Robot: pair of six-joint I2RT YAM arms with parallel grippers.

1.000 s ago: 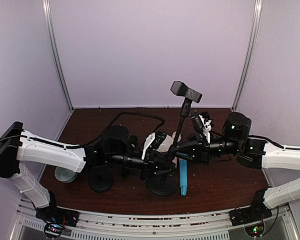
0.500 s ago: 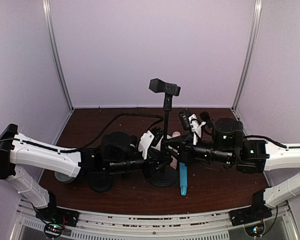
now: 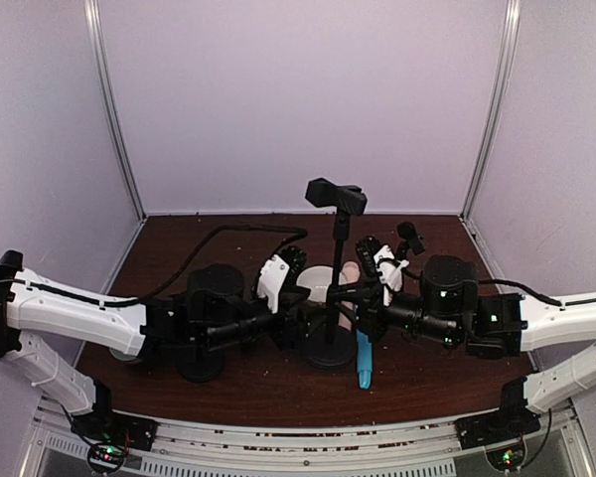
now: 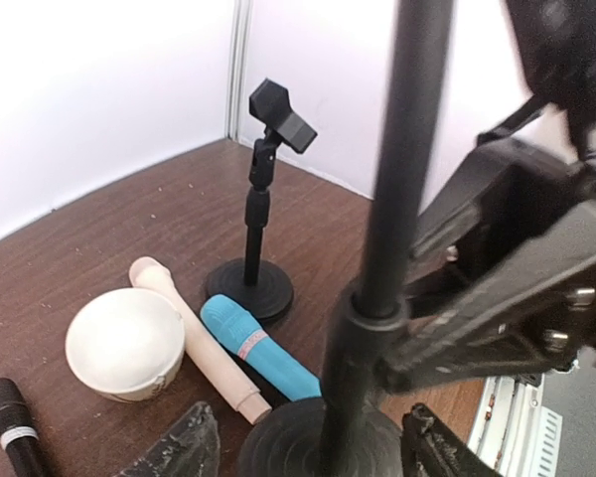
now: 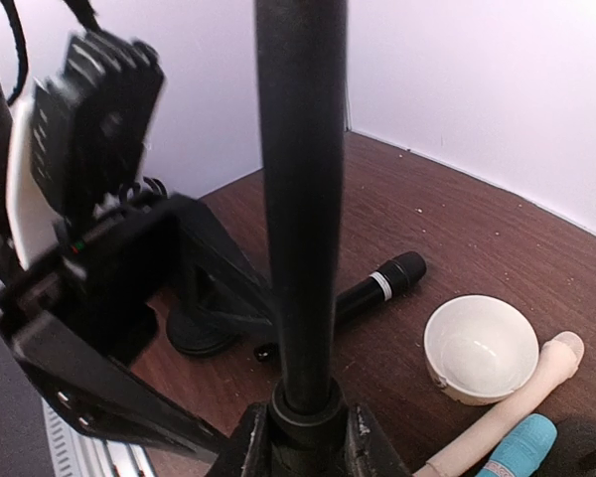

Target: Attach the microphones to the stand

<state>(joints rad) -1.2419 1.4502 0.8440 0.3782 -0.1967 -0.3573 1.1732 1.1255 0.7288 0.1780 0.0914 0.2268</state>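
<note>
Both arms [image 3: 79, 308] low, reaching inward; right end effector [image 5: 303, 437] clamps stand pole [image 3: 338, 268]; left end effector [image 4: 313, 452] parted around it.

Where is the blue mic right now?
The blue mic lies flat, centre-front in the top view, just right of the centre stand's base, alongside the cream mic.

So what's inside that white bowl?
Nothing that I can see: in the right wrist view the white bowl looks bare inside. Its near wall covers a strip of the inside, so something tiny there would be hidden.
</note>
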